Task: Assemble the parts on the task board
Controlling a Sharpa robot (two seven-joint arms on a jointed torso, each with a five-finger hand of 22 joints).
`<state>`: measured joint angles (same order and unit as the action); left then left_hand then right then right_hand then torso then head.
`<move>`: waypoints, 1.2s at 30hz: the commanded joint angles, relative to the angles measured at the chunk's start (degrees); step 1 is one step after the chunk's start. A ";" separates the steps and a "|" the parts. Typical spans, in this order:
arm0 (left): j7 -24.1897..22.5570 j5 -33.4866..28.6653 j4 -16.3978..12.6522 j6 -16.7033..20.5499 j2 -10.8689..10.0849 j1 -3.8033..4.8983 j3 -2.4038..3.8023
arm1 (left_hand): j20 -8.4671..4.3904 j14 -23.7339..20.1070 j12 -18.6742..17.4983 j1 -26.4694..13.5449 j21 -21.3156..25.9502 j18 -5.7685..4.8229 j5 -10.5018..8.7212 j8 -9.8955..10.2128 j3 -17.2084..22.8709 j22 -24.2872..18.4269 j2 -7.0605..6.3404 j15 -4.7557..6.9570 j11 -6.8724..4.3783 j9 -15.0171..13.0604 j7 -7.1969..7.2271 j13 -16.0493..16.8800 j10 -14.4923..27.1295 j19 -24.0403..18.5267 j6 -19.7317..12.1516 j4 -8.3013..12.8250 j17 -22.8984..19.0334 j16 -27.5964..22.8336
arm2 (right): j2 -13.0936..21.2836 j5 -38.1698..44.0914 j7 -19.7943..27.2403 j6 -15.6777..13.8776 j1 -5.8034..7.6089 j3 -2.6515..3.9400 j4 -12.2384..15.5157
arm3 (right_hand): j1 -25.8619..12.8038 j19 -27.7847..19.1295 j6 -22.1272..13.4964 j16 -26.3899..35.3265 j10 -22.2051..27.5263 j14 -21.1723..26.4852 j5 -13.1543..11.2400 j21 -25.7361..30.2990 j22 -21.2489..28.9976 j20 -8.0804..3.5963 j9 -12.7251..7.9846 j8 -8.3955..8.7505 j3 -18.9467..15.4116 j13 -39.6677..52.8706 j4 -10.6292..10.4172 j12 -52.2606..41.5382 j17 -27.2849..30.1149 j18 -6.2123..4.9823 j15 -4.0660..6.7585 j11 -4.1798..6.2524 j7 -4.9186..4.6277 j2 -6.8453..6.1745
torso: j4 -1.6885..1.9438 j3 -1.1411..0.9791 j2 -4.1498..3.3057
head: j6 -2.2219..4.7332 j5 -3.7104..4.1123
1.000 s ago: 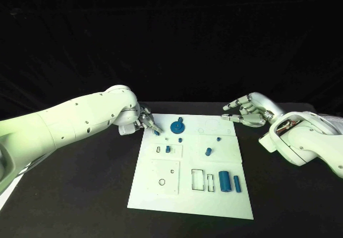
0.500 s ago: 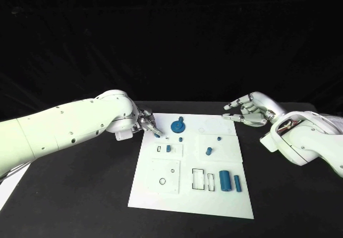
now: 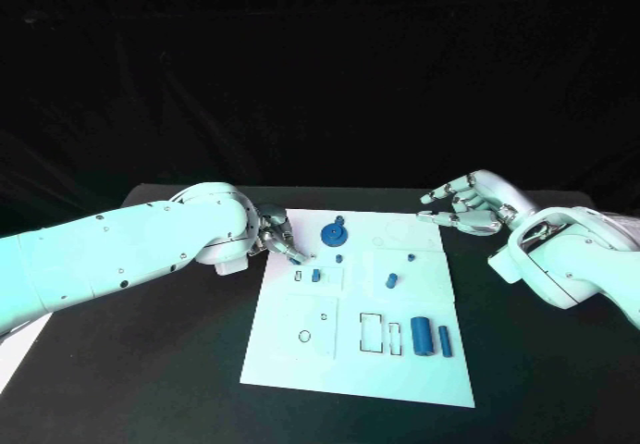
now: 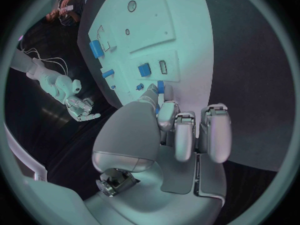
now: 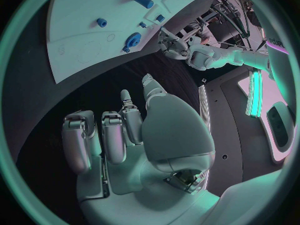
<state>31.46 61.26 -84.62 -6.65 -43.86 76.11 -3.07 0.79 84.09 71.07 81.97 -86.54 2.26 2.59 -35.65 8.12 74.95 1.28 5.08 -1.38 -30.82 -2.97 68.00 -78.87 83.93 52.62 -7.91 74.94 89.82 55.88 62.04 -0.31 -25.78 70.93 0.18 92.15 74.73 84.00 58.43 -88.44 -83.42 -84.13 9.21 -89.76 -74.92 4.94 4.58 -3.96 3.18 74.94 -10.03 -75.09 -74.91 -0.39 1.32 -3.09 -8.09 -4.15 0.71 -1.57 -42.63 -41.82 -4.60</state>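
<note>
Black tabletop [image 3: 160,351] carries the white board [image 3: 347,361], where the left hand [image 3: 276,236] pinches a small blue part [image 4: 160,87] near its far-left corner, liable to slip, while the right hand [image 3: 461,208] hovers empty, fingers loosely apart.

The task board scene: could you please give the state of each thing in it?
White flat task board, lying flat on black table.
Silver left hand, pinching a small blue part over the board.
Silver right hand, open and empty, beside the board.
Large blue cylinder, lying on its side on the board.
</note>
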 commanded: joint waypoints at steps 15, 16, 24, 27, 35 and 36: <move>3.15 0.80 -1.75 -1.77 -0.45 -1.02 -0.43 | -0.23 5.91 0.30 -0.70 -0.26 -1.03 0.12 0.55 6.30 10.22 -0.85 0.33 -1.05 -0.08 1.36 0.55 -1.66 3.65 1.97 3.79 15.06 0.18 | -0.03 0.18 0.09 0.66 -0.05 0.00 0.12 | 0.15 6.00 0.30 0.19 0.34 -5.14 0.32 -0.24 -15.08 0.10 0.08 -0.14 -0.30 6.92 -0.08 -0.01 -11.99 0.39 -0.26 0.00 0.13 0.33 | -0.06 -0.06 -0.02 | -0.57 -0.23; 3.26 0.79 -1.68 -1.79 -0.43 -1.03 -0.44 | -0.23 5.91 0.30 -0.70 -0.26 -1.03 0.12 0.55 6.30 10.22 -0.85 0.33 -1.05 -0.08 1.36 0.55 -1.66 3.65 1.97 3.79 15.06 0.18 | -0.02 0.18 0.10 0.66 -0.05 0.00 0.13 | 0.15 6.00 0.30 0.19 0.34 -5.14 0.32 -0.24 -15.08 0.10 0.08 -0.14 -0.30 6.92 -0.08 -0.01 -11.99 0.39 -0.26 0.00 0.13 0.33 | -0.05 -0.07 -0.01 | -0.56 -0.23; 3.76 0.79 -1.22 -2.27 0.00 -1.25 -0.54 | -0.22 5.91 0.30 -0.96 -0.27 -1.04 0.12 0.59 6.76 10.24 -0.99 0.33 -1.06 -0.14 1.38 0.57 -1.69 3.65 2.04 3.73 15.06 0.18 | -0.01 0.18 0.15 0.67 -0.05 0.00 0.20 | 0.15 6.00 0.30 0.19 0.34 -5.14 0.32 -0.24 -15.08 0.10 0.08 -0.14 -0.30 6.92 -0.08 -0.01 -11.99 0.39 -0.26 0.00 0.13 0.33 | -0.08 -0.04 -0.04 | -0.74 -0.25; 3.82 0.79 -1.09 -2.64 0.18 -1.40 -0.55 | -0.22 5.91 0.30 -0.96 -0.27 -1.04 0.12 0.59 6.76 10.24 -0.99 0.33 -1.06 -0.14 1.38 0.57 -1.69 3.65 2.04 3.73 15.06 0.18 | 0.00 0.18 0.16 0.68 -0.05 0.00 0.21 | 0.15 6.00 0.30 0.19 0.34 -5.14 0.32 -0.24 -15.08 0.10 0.08 -0.14 -0.30 6.92 -0.08 -0.01 -11.99 0.39 -0.26 0.00 0.13 0.33 | -0.08 -0.03 -0.03 | -0.81 -0.19; 3.93 0.79 -0.83 -3.50 0.24 -1.55 -0.57 | -0.22 5.91 0.30 -0.96 -0.27 -1.04 0.12 0.59 6.76 10.24 -0.99 0.33 -1.06 -0.14 1.38 0.57 -1.69 3.65 2.04 3.73 15.06 0.18 | 0.07 0.18 0.15 0.73 -0.05 0.00 0.27 | 0.15 6.00 0.30 0.19 0.34 -5.14 0.32 -0.24 -15.08 0.10 0.08 -0.14 -0.30 6.92 -0.08 -0.01 -11.99 0.39 -0.26 0.00 0.13 0.33 | -0.04 -0.06 0.00 | -0.89 -0.17; 3.93 0.79 -0.82 -3.59 0.25 -1.56 -0.57 | -0.22 5.91 0.30 -0.96 -0.27 -1.04 0.12 0.59 6.76 10.24 -0.99 0.33 -1.06 -0.14 1.38 0.57 -1.69 3.65 2.04 3.73 15.06 0.18 | 0.08 0.18 0.15 0.74 -0.05 0.00 0.28 | 0.15 6.00 0.30 0.19 0.34 -5.14 0.32 -0.24 -15.08 0.10 0.08 -0.14 -0.30 6.92 -0.08 -0.01 -11.99 0.39 -0.26 0.00 0.13 0.33 | -0.04 -0.06 0.00 | -0.89 -0.17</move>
<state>34.67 61.76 -85.62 -8.45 -43.69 74.78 -3.48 0.80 84.08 71.07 80.78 -86.54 2.27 2.54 -34.88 10.08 74.93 0.11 4.90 -1.16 -30.92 -3.09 67.72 -79.06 83.93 52.75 -8.75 74.92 89.82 55.96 62.02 -0.31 -25.72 70.91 0.18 92.32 74.73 84.00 58.42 -88.44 -83.42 -84.13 9.21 -89.76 -74.95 4.94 4.57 -3.96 3.18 74.94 -10.03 -75.09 -74.94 -0.38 1.33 -3.09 -8.09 -4.15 0.64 -1.61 -42.65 -42.71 -4.80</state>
